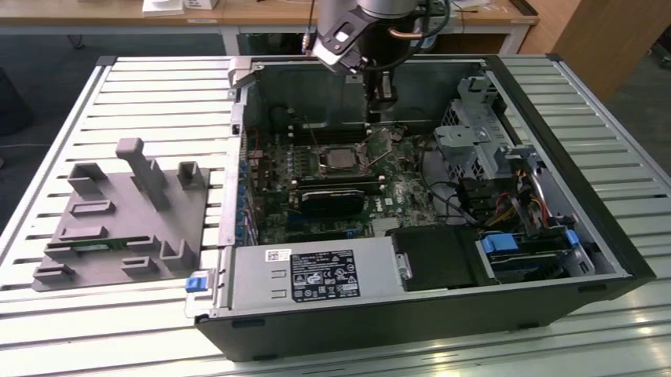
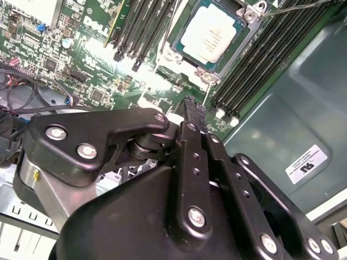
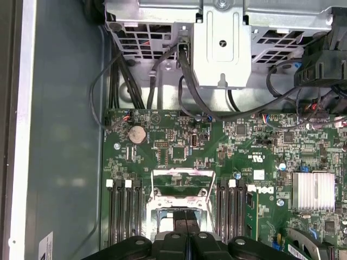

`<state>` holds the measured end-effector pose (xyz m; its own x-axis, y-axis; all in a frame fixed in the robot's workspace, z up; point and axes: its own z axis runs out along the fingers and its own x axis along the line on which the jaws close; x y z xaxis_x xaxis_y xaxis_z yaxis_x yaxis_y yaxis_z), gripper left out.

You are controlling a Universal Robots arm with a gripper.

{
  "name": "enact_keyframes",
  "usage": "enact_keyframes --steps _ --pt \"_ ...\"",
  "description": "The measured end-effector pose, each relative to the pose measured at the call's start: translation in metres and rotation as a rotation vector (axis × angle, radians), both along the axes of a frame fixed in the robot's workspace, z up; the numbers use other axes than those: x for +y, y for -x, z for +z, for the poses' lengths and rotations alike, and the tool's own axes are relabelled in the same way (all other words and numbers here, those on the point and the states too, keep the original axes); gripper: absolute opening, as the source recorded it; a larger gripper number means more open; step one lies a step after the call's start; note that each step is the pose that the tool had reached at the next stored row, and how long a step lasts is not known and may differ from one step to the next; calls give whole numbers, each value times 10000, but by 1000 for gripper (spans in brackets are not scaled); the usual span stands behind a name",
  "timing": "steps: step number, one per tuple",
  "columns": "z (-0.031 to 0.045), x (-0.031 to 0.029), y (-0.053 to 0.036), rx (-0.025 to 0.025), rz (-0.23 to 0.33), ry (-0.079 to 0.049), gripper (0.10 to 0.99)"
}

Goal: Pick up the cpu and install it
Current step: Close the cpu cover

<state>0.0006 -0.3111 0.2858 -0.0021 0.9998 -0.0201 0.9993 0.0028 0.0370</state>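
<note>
Where the pincer [image 2: 193, 105] hangs just above the motherboard [image 2: 81, 65], we see its fingers pressed together with nothing between them; just beyond its tips the cpu [image 2: 212, 33] lies flat, silver top up, inside the socket [image 2: 187, 64]; we judge the picking up and the placing done, though we cannot tell whether the socket's frame is latched down, so that part may be left; we count one cpu, one socket and one pincer; farther out, in the exterior view, we count one open computer case [image 1: 419, 330] on the slatted surface [image 1: 137, 78], and one grey tray [image 1: 105, 212] beside it, on the exterior view's left, carrying one green memory stick [image 1: 89, 248].
</note>
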Motion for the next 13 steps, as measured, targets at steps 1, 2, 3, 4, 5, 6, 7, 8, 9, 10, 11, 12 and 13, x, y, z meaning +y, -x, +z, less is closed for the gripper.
enact_keyframes --steps 1,2,3,4,5,6,7,8,9,10,11,12,13 --pt "0 0 -4 0 0 0 106" --pt "0 0 -7 0 0 0 106" --pt "0 0 -10 0 0 0 106" --pt "0 0 -14 0 -1 1 106" --pt "0 0 -17 0 -1 0 106" --pt "0 0 -21 1 0 1 106" --pt "0 0 -25 0 0 1 106" --pt "0 0 -28 0 0 1 106" --pt "-1 0 -33 0 0 0 106" --pt "0 0 -37 0 -1 0 106" --pt "-1 0 -43 0 -1 0 106" --pt "-1 0 -49 0 -1 0 106" --pt "-1 0 -54 0 -1 0 106"
